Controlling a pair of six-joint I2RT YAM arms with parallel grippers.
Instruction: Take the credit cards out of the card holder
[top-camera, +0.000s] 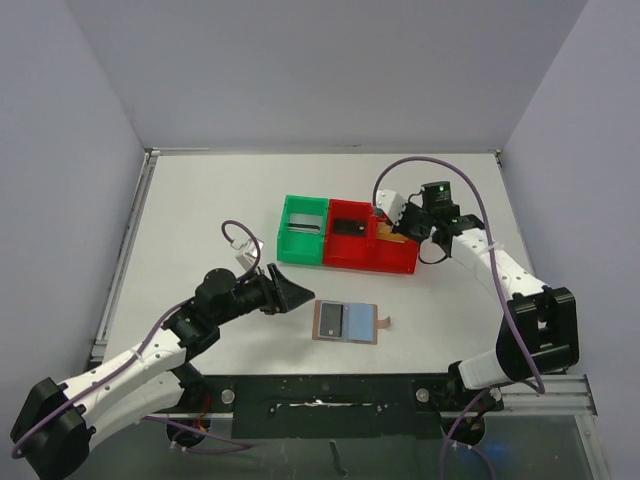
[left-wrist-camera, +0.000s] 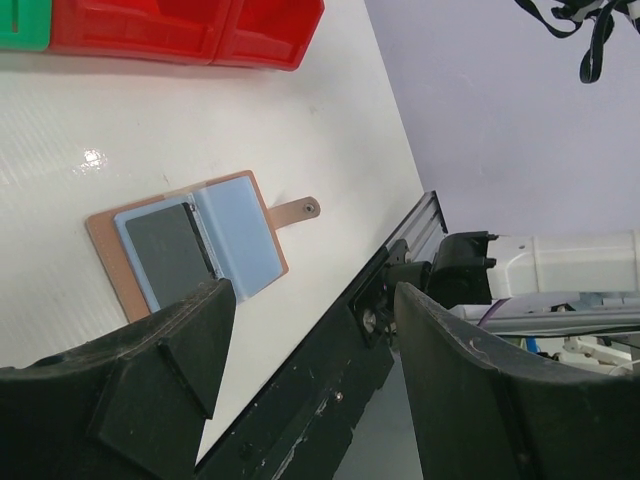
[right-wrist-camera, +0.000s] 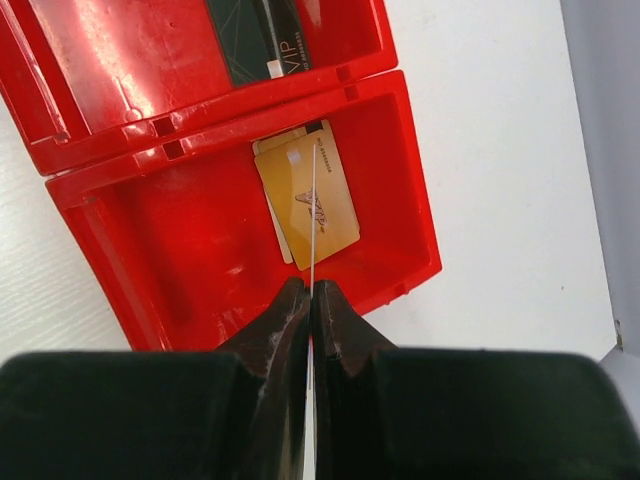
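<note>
The brown card holder (top-camera: 345, 322) (left-wrist-camera: 190, 250) lies open on the table, blue-grey pockets up, tab to the right. A dark card (left-wrist-camera: 170, 255) sits in its left pocket. My left gripper (top-camera: 290, 292) (left-wrist-camera: 312, 310) hovers open and empty just left of the holder. My right gripper (top-camera: 400, 228) (right-wrist-camera: 311, 290) is shut on a thin credit card (right-wrist-camera: 312, 220), seen edge-on. It is held over the right red bin (right-wrist-camera: 200, 250), where gold cards (right-wrist-camera: 335, 200) lie flat.
A green bin (top-camera: 303, 232) and two red bins (top-camera: 395, 262) stand in a row behind the holder. The middle red bin holds a dark VIP card (right-wrist-camera: 262, 40). The table's near edge and black rail (left-wrist-camera: 330, 400) run close below the holder.
</note>
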